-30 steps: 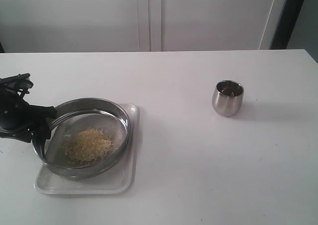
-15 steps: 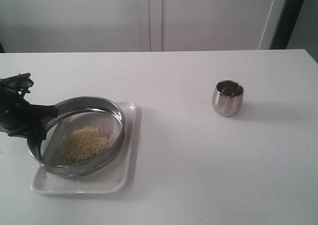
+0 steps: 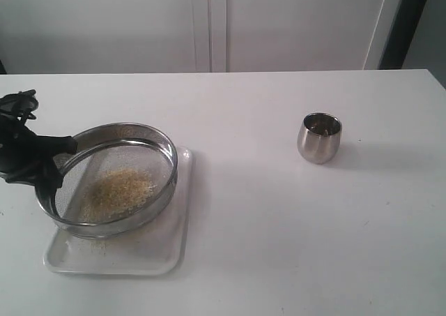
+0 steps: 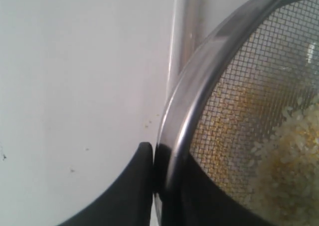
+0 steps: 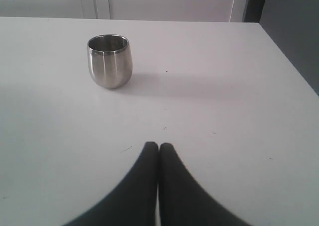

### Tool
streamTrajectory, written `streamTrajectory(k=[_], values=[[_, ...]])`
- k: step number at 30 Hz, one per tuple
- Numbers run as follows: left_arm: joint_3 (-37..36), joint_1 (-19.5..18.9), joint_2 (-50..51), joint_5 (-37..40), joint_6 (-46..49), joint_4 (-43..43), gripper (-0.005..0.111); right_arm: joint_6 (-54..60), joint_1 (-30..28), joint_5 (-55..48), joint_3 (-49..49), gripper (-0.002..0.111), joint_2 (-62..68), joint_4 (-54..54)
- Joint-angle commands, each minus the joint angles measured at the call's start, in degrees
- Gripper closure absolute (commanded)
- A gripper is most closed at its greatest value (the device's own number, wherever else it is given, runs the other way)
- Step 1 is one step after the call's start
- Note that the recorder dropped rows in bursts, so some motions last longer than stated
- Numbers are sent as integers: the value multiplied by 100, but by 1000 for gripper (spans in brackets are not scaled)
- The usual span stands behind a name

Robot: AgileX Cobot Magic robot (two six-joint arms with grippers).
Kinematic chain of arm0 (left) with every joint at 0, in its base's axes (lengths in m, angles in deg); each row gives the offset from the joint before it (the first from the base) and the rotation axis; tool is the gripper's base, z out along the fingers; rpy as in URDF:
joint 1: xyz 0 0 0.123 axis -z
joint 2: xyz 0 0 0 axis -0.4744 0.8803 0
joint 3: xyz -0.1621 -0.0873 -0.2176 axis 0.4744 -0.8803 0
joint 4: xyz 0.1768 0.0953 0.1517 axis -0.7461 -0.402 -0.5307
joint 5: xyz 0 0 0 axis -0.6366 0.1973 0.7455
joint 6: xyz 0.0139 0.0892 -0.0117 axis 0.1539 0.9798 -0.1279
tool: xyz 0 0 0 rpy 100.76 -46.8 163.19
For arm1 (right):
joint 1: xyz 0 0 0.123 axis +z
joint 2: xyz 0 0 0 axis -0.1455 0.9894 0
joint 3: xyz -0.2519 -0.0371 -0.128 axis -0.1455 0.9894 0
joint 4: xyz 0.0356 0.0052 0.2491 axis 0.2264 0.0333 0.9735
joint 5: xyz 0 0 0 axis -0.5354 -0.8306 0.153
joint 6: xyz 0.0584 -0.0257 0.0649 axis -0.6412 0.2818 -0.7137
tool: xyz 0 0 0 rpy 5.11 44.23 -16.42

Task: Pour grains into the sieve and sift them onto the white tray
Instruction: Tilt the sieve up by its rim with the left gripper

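**Sieve (image 3: 160, 197) raised off the white tray (image 3: 178, 254) within the last second**

At the lower left of the exterior view, the steel ring now sits higher in frame and tipped; a second ago it lay on the tray. The left end effector (image 3: 57, 166) is clamped on its left rim, with a finger on either side of the wall. The grains (image 3: 122, 188) lie heaped on the mesh, and a thin scatter of fine ones shows on the tray beneath. Pouring appears done and sifting is in hand. The next move probably calls for short shakes kept over the tray, with the rim near level so nothing spills. The right end effector (image 5: 158, 147) is closed on nothing, well apart, facing the steel cup (image 3: 319, 138) at centre right. The bench (image 3: 279, 232) is plain matte white. Behind it is a white panelled wall, with a dark strip at upper right.
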Motion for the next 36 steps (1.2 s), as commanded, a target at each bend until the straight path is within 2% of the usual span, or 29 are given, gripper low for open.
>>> streamTrajectory(k=[1,5,8,11,13,17,20,22,26,29,31,33,35,36], values=[[-24,-21,-389,328,115,350,107,-3,-43,89,37,108,-34,-16],[159,1,-473,50,193,408,107,-3,-43,89,37,108,-34,-16],[515,-10,-311,679,0,408,107,-3,-43,89,37,108,-34,-16],[506,128,-372,1391,187,437,107,-3,-43,89,37,108,-34,-16],[405,269,-600,1235,200,429,107,-3,-43,89,37,108,-34,-16],[688,215,-605,666,-44,307,107,-3,-43,89,37,108,-34,-16],[1187,66,-76,1429,-395,151,107,-3,-43,89,37,108,-34,-16],[1173,134,-25,1893,-244,151,107,-3,-43,89,37,108,-34,-16],[502,442,-601,1313,-189,113,107,-2,-43,78,37,108,-34,-16],[645,377,-567,858,-432,-48,107,-2,-43,78,37,108,-34,-3],[1024,231,-260,1206,-458,-48,107,-2,-43,78,37,108,-34,-3],[1315,206,-7,2028,-499,-130,107,-2,-43,78,37,108,-34,-3],[1094,307,-161,2261,-362,-404,107,-2,-43,68,37,108,-34,-2],[822,394,-386,2106,-536,-568,107,-2,-43,68,37,108,-34,-2]])
